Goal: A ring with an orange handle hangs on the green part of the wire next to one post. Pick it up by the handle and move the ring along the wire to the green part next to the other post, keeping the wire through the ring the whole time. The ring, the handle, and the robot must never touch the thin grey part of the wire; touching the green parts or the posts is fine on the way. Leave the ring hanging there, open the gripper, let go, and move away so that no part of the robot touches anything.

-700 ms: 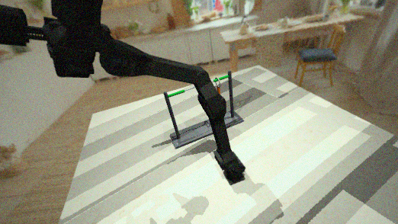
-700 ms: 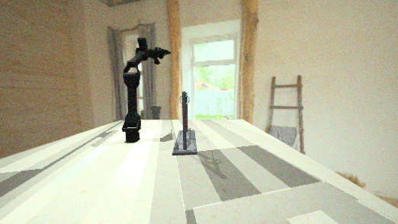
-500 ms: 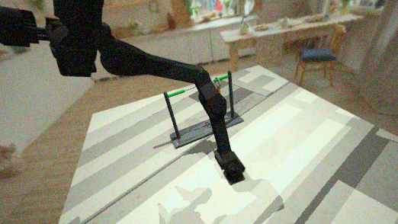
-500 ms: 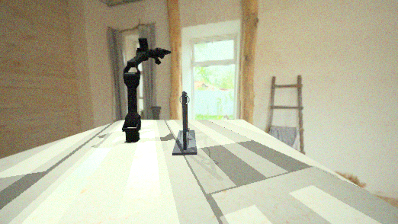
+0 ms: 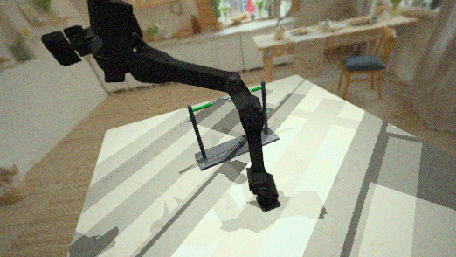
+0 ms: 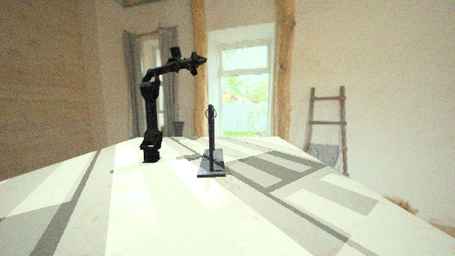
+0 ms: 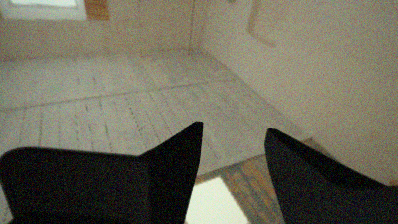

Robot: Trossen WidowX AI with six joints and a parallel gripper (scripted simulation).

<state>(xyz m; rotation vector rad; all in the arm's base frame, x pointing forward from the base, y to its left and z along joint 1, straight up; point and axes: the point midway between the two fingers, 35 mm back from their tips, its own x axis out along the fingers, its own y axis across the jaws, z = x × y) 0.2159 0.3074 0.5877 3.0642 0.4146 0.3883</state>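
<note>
The wire stand has two dark posts (image 5: 197, 133) (image 5: 264, 107) on a grey base plate (image 5: 218, 154) (image 6: 211, 171). A green wire part (image 5: 202, 106) sits by the left post and another green part (image 5: 257, 88) by the right post. The arm hides most of the thin grey wire between them. A small ring (image 6: 210, 113) shows near the post tops in the exterior view; I cannot make out its orange handle. My gripper (image 5: 70, 43) (image 6: 202, 59) (image 7: 233, 133) is raised high, well away from the stand, partly open with nothing between its fingers.
The arm's base (image 5: 264, 192) (image 6: 151, 152) stands on the striped table just in front of the stand. The arm's link crosses in front of the wire in the top view. A ladder (image 6: 327, 126) leans on the far wall.
</note>
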